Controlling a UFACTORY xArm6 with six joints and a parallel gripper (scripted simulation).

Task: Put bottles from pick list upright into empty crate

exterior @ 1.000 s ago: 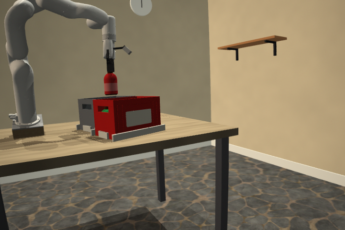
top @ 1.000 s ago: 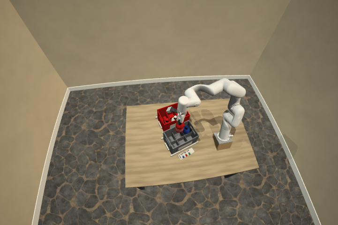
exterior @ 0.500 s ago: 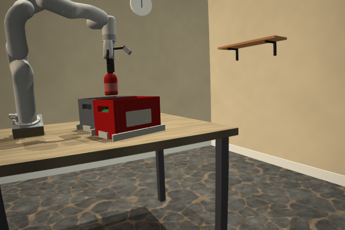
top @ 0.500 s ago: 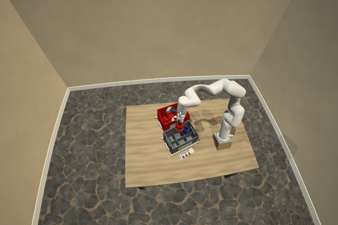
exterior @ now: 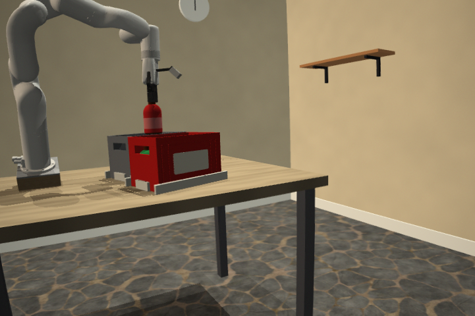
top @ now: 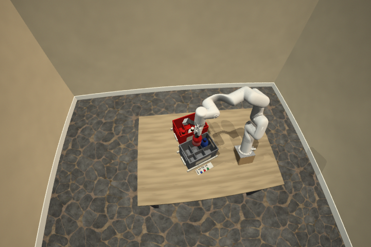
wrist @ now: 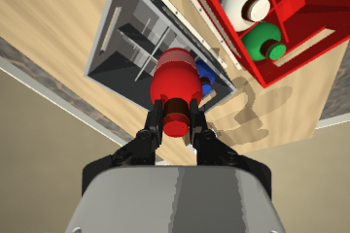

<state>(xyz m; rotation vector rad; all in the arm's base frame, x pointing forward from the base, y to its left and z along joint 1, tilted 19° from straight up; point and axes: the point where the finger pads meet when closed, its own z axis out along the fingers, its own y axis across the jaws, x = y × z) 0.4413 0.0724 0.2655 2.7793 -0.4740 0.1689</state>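
Observation:
My gripper (top: 196, 135) (exterior: 152, 101) (wrist: 176, 109) is shut on the neck of a red bottle (top: 196, 141) (exterior: 153, 117) (wrist: 175, 84). The bottle hangs upright over the grey crate (top: 182, 152) (exterior: 118, 158) (wrist: 110, 80), its bottom about at rim height. A blue bottle (top: 204, 142) (wrist: 205, 73) stands in the grey crate's back row, beside the held bottle. The red crate (top: 176, 131) (exterior: 163, 160) (wrist: 280, 73) holds a red bottle (top: 183, 133), a white bottle (wrist: 237, 15) and a green bottle (exterior: 145, 151) (wrist: 262, 41). The pick list (top: 204, 168) shows blue, red and green marks; its numbers are too small to read surely.
The red crate stands close behind the grey crate. Pale rails (top: 202, 163) (exterior: 191, 182) lie along the crates' bases. The arm's base block (top: 244, 158) (exterior: 39, 180) stands on the wooden table (top: 159, 186) (exterior: 267, 176), to the right of the crates in the top view.

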